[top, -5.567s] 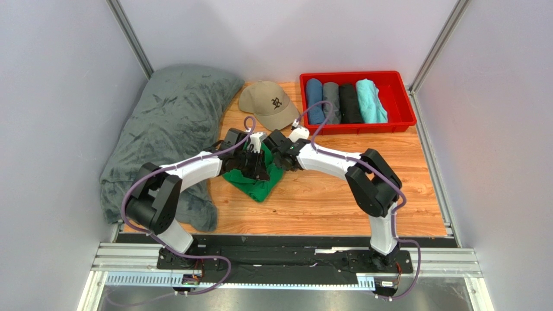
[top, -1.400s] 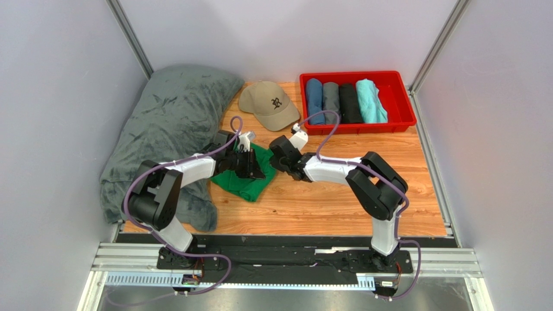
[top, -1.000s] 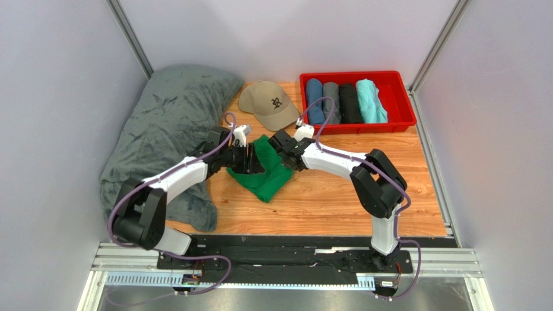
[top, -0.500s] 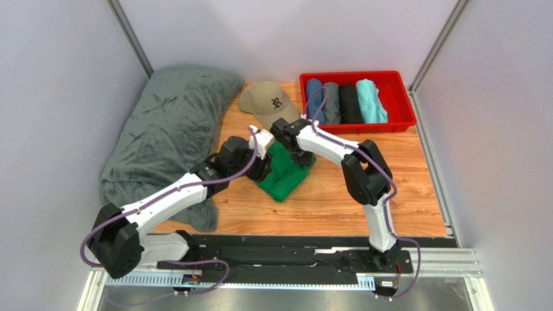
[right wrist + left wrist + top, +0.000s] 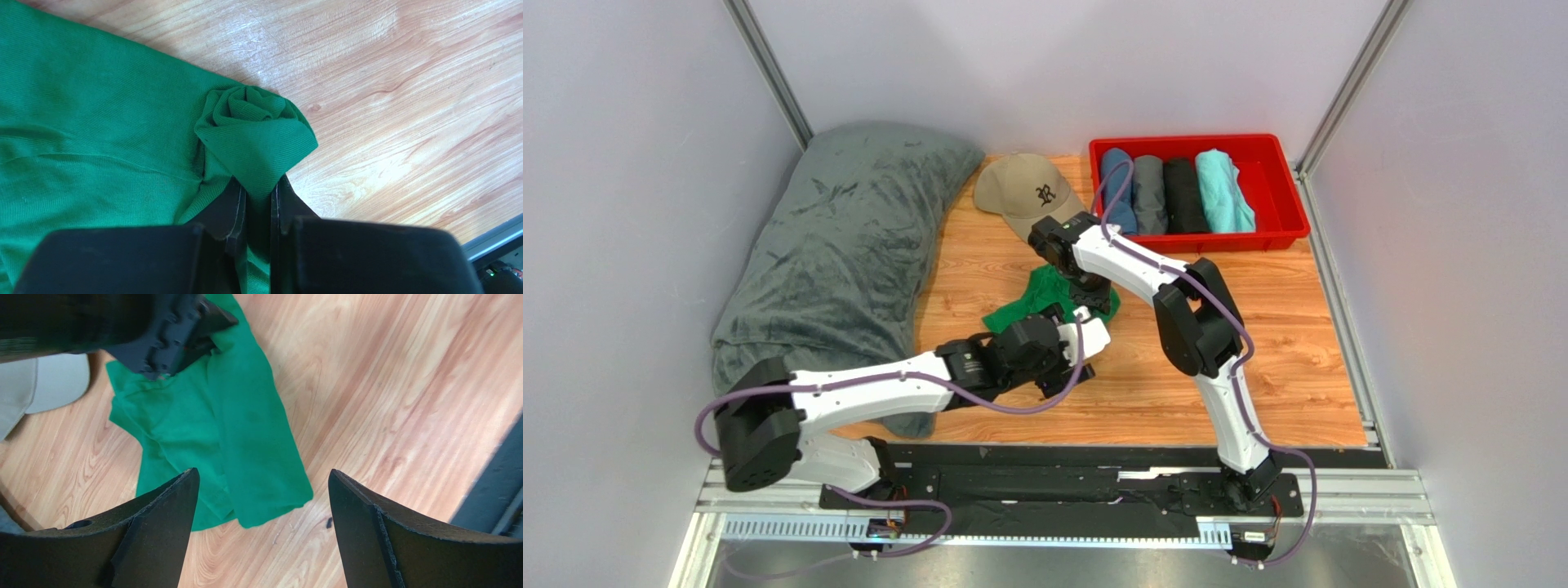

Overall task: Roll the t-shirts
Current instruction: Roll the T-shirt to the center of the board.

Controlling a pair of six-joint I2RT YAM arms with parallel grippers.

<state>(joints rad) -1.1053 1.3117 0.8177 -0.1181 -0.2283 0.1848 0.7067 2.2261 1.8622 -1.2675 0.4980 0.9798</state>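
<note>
Right gripper, top view: the right gripper (image 5: 1090,292) was down on the green t-shirt (image 5: 1044,298); its grip could not be made out from here.
Left gripper, top view: the left gripper (image 5: 1078,341) hung at the shirt's near edge.
Green t-shirt, top view: it lay crumpled mid-table on the wooden table (image 5: 1284,355), near the tan cap (image 5: 1026,190), partly hidden by both arms.
Red bin, top view: the red bin (image 5: 1274,233) held four rolled shirts (image 5: 1171,192) side by side.
Blanket, top view: the grey blanket (image 5: 836,233) lay along the left.
Left gripper, left wrist view: the left gripper (image 5: 263,478) was spread wide, with nothing between its fingers (image 5: 156,539).
Green t-shirt, left wrist view: the green t-shirt (image 5: 245,429) lay on the wood below, the right gripper (image 5: 175,334) on its far end.
Right gripper, right wrist view: the right gripper (image 5: 258,202) was pinched tight on a bunched fold (image 5: 251,128) of the green t-shirt (image 5: 92,135), which spread away to the left.
</note>
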